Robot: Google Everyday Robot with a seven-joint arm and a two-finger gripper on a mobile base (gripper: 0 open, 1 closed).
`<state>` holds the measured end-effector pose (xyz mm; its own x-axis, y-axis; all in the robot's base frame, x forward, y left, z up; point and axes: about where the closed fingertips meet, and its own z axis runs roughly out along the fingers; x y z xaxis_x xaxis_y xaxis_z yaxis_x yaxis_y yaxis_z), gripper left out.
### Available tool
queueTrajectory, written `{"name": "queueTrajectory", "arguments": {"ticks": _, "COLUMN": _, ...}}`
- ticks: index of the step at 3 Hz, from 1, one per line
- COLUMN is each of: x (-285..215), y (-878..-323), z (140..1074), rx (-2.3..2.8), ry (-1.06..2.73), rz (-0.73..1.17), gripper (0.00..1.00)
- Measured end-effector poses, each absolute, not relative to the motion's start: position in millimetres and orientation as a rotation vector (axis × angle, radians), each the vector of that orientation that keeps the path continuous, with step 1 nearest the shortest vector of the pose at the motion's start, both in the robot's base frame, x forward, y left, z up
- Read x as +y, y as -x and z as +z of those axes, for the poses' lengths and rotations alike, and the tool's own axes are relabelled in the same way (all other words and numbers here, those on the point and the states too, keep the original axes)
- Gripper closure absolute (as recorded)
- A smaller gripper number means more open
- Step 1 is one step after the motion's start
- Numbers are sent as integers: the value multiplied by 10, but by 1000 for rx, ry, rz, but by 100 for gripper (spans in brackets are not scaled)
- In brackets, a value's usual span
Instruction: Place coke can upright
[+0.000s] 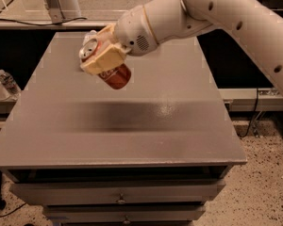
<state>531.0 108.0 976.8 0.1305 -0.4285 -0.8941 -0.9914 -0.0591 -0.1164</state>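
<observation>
Over the back-left part of the flat grey metal table (179, 140), the cream-padded two-finger gripper (100, 60) has its jaws clamped round the small red aluminium coke can (115, 76), one broad pad (106, 55) lying across the upper half of the can's side. The can looks to be hanging clear of the tabletop, not resting on it.

It's tilted, not upright. Its long axis runs diagonally: the silver top with the pull tab faces up and to the picture's left, and the red bottom end points down and to the right, toward the middle of the table.

Room-wise, the whole front half and right side of the tabletop is bare, so lots of open surface below and to the right of the can. The left edge is fairly near the can; the front edge is well apart from it. The big white robot arm (226, 13) comes in from the upper right and covers the back-right corner.

Off the left edge sit a couple of clear plastic bottles (7, 81). Grey drawers (118, 192) sit under the front edge, with speckled floor (264, 187) to the right.
</observation>
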Motion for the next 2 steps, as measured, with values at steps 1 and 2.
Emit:
{"name": "queueTrajectory", "arguments": {"ticks": 1, "x": 884, "y": -5285, "z": 9889, "rx": 1332, "ry": 1533, "rz": 980, "gripper": 100}}
{"name": "queueTrajectory", "arguments": {"ticks": 2, "x": 881, "y": -5270, "z": 9906, "rx": 1326, "ry": 1527, "rz": 989, "gripper": 100}}
